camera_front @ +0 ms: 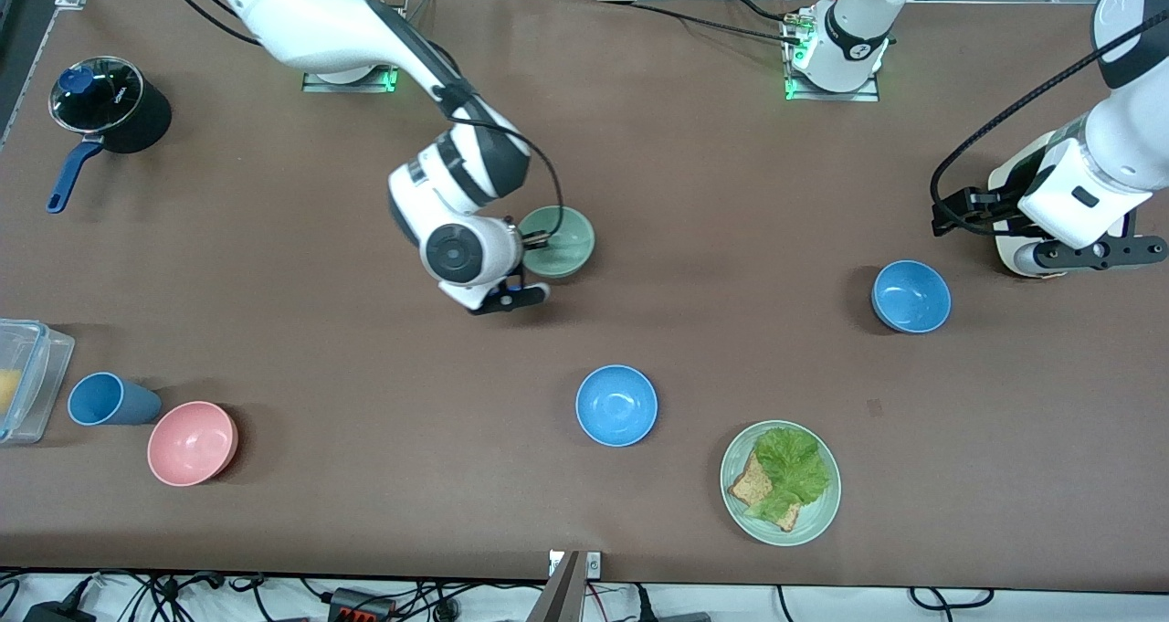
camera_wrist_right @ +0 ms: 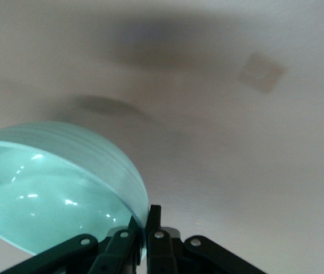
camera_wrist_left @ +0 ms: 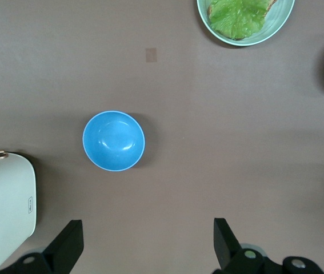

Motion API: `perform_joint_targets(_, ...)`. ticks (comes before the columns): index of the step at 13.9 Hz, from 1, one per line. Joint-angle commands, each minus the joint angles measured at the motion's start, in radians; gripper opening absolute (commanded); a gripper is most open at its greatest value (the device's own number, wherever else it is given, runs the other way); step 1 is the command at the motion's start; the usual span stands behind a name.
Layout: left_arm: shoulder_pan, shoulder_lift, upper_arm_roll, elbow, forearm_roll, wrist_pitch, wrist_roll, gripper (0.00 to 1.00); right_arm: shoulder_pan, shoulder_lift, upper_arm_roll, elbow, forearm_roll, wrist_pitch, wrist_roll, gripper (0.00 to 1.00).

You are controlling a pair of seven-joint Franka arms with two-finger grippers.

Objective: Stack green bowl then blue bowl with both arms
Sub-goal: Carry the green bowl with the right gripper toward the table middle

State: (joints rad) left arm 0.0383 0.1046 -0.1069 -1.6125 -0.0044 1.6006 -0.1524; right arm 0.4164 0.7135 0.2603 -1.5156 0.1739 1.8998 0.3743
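Front view: right arm reaches out from its base at the top edge toward the middle of the table (camera_front: 694,193). Right hand (camera_front: 534,238) is clamped on the rim of the small round glossy mint-green bowl (camera_front: 562,241). Right wrist view confirms it: fingers pinched together on the rim, one inside and one outside, green bowl (camera_wrist_right: 59,188) tilted, and the table below looks well clear of it. Judged lifted, not resting.

Two small round glossy sky-blue bowls on the table. One (camera_front: 616,405) lies toward the camera-side edge, near the middle of the table's length, almost straight toward that edge from the held green bowl and just beside the flat pale-green plate with lettuce and toast (camera_front: 781,482). The other blue bowl (camera_front: 910,296) sits toward the left arm's end.

Left hand (camera_front: 1068,261) hovers by the left arm's end of the table, near that second bowl. Left wrist view: fingers (camera_wrist_left: 64,248) spread wide, nothing between them, blue bowl (camera_wrist_left: 114,141) upright ahead of the hand and offset toward one finger.

Key relation: left hand is much nearer the end-of-table blue bowl than the right is to either. Judgement: green bowl has to be set down first as the base; then the left arm brings its blue bowl across.

Small pink bowl (camera_front: 192,442) and taller blue cup (camera_front: 108,399) near the camera-side corner at the right arm's end, uninvolved.
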Motion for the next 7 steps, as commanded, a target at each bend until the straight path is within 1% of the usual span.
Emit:
perform_joint_targets(1,0.023,0.035,0.0,0.025,0.012,-0.024,-0.001,1.0,0.008,0.035,-0.007,-0.001,0.045,0.004,0.002,0.0)
perform_joint_targets(6,0.055,0.032,0.003,0.023,0.014,-0.062,0.008,1.0,-0.001,0.044,-0.009,-0.04,0.045,0.01,-0.003,0.0)
perform_joint_targets(7,0.055,0.032,0.001,0.026,0.017,-0.062,0.013,1.0,-0.001,0.044,-0.009,-0.04,0.047,0.012,0.006,0.2)
